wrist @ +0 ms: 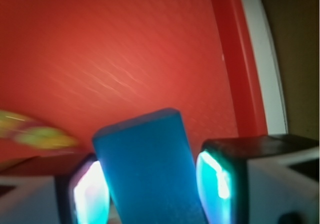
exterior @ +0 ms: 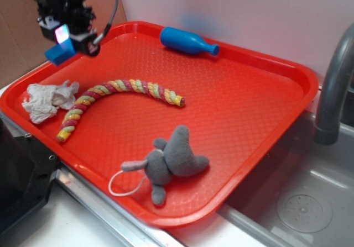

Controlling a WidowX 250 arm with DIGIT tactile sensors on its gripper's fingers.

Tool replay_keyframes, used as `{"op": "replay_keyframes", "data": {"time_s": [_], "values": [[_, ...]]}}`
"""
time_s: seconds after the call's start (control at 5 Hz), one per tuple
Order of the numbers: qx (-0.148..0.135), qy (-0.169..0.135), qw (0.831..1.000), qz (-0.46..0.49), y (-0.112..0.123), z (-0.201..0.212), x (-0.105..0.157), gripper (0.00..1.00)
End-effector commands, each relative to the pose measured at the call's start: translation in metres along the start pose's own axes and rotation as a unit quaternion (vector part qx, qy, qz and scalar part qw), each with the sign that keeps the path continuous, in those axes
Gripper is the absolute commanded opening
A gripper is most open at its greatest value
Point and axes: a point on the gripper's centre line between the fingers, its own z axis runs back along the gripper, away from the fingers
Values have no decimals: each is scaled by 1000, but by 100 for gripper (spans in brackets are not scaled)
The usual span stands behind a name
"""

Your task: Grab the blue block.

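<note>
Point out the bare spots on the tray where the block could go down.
Widest free patch: right half of the red tray, between blue bottle, rope toy and grey mouse. Crowded: left corner, by the white tissue, under the gripper holding the blue block.

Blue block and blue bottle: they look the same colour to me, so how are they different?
The blue block is a small flat brick with squared edges; the blue bottle is larger and round, narrowing to a neck. The block is held up off the red tray between the pads of the tool; the bottle lies on its side on the tray near the far rim, untouched. Both are plain solid blue.
</note>
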Motion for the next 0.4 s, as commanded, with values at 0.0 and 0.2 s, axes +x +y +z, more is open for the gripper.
{"op": "replay_keyframes", "data": {"time_s": [0.0,0.2], "values": [[16,-38,999,2,-39,87,29,0],[10,-45,999,-13,-53,102,25,0]]}}
